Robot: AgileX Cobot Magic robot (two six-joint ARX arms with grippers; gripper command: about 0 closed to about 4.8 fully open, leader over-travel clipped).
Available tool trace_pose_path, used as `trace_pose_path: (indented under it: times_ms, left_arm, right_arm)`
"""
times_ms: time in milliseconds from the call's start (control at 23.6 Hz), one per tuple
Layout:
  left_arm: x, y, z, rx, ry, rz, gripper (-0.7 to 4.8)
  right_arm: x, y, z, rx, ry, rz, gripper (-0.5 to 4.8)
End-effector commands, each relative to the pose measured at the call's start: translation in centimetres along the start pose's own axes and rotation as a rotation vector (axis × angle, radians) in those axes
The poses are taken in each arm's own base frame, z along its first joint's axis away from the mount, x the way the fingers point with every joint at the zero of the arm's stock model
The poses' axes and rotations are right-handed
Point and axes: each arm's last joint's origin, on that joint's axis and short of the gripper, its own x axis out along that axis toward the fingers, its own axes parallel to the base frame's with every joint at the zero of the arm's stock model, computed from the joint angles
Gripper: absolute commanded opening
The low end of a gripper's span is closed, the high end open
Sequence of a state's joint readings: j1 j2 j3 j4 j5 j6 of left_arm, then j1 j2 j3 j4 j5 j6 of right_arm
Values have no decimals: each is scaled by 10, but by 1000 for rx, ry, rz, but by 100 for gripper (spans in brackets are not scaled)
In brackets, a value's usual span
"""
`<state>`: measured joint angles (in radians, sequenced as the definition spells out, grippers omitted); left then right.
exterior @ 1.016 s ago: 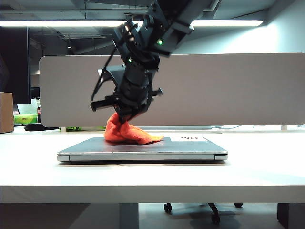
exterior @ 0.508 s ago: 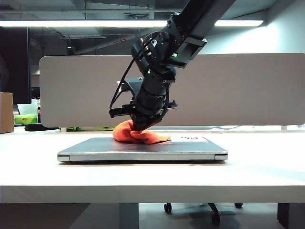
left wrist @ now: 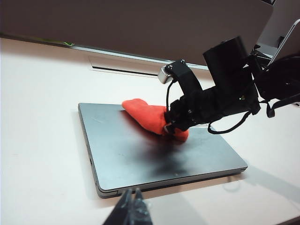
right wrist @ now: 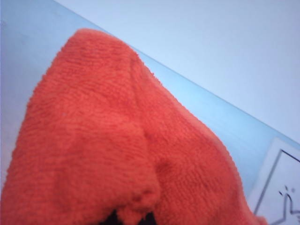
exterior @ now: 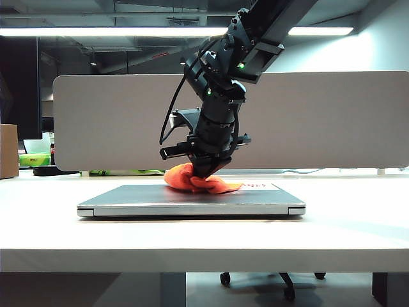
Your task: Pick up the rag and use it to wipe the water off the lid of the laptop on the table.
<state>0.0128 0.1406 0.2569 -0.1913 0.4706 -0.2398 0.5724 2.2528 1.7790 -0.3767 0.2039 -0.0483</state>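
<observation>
The orange-red rag (exterior: 199, 181) lies bunched on the silver-grey lid (exterior: 134, 192) of the closed laptop, near its middle. My right gripper (exterior: 206, 171) points down from above, shut on the rag and pressing it to the lid. From the left wrist view the rag (left wrist: 146, 115) trails away from the right gripper (left wrist: 171, 130) across the lid (left wrist: 136, 161). In the right wrist view the rag (right wrist: 108, 140) fills about half the picture and hides the fingertips. I cannot make out the water. My left gripper (left wrist: 131, 200) is shut and empty, held about level, well away from the laptop.
A white sticker (exterior: 259, 185) sits on the lid just right of the rag. A grey divider panel (exterior: 319, 121) runs behind the table (exterior: 351, 224). A cardboard box (exterior: 7, 150) and a green item (exterior: 35, 158) stand at the far left.
My right gripper has slid to the right along the lid with the rag in its grip and has come lower, flattening the rag. The left arm has kept still.
</observation>
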Motion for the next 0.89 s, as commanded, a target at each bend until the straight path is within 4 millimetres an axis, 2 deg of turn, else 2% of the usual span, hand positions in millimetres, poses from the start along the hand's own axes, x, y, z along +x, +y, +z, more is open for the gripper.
trace_pose_path:
  times_ms: [42, 423, 720, 889]
  left_arm:
    - [0, -1, 2, 10, -12, -4, -5]
    - [0, -1, 2, 11, -13, -4, -5]
    - [0, -1, 2, 10, -12, -4, -5]
    - [0, -1, 2, 11, -13, -4, -5]
  right_arm:
    - [6, -2, -32, -65, 267, -86, -6]
    - [-4, -17, -56, -174, 537, -303, -5]
    - [-16, -42, -69, -142, 706, -413, -5]
    - [-32, -63, -75, -94, 801, -475, -4]
